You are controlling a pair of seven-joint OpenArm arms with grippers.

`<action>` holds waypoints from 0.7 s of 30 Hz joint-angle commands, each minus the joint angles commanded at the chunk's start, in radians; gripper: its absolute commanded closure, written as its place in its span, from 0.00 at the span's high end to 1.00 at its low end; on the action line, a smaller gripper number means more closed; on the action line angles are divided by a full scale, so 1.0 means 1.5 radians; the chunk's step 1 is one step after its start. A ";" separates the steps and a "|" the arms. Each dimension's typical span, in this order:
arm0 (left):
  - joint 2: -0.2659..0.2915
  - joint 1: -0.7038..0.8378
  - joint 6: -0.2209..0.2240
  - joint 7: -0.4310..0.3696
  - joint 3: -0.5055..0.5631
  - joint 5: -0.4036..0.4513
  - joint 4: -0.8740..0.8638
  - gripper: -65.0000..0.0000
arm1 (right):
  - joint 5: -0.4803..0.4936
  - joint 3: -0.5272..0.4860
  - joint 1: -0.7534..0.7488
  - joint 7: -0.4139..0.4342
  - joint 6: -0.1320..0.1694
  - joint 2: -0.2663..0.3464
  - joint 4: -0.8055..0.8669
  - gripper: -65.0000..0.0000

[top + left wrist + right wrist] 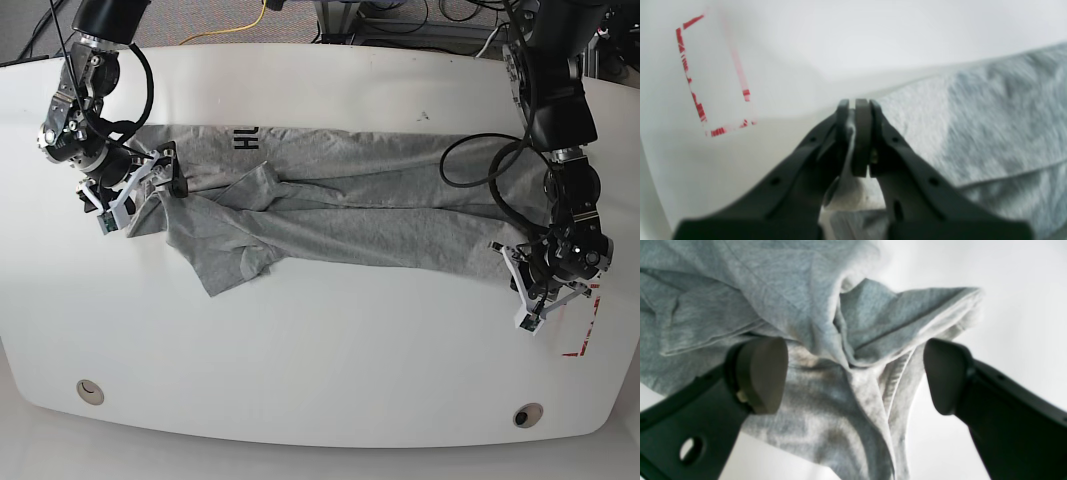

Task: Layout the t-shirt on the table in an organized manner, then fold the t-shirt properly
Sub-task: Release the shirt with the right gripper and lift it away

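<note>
The left fingers [856, 110] are clamped on the t-shirt's [380, 210] edge; the right fingers [855, 373] stand apart — bunched grey cloth between them, spread across the white surface [320, 370].

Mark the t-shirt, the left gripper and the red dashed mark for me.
t-shirt [360, 200]: base view, middle of the grey body.
left gripper [858, 105]: left wrist view, fingertips shut on the shirt's edge.
red dashed mark [700, 110]: left wrist view, its long left side.
</note>
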 joint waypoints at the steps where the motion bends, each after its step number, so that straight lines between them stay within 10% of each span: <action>1: 0.000 0.008 -0.002 0.007 -0.001 0.000 0.011 0.00 | 0.000 0.000 0.000 0.000 0.000 0.000 0.000 0.92; 21: -0.049 0.131 -0.007 0.028 -0.050 0.000 0.083 0.01 | 0.000 0.000 -0.001 0.000 0.000 0.000 0.000 0.92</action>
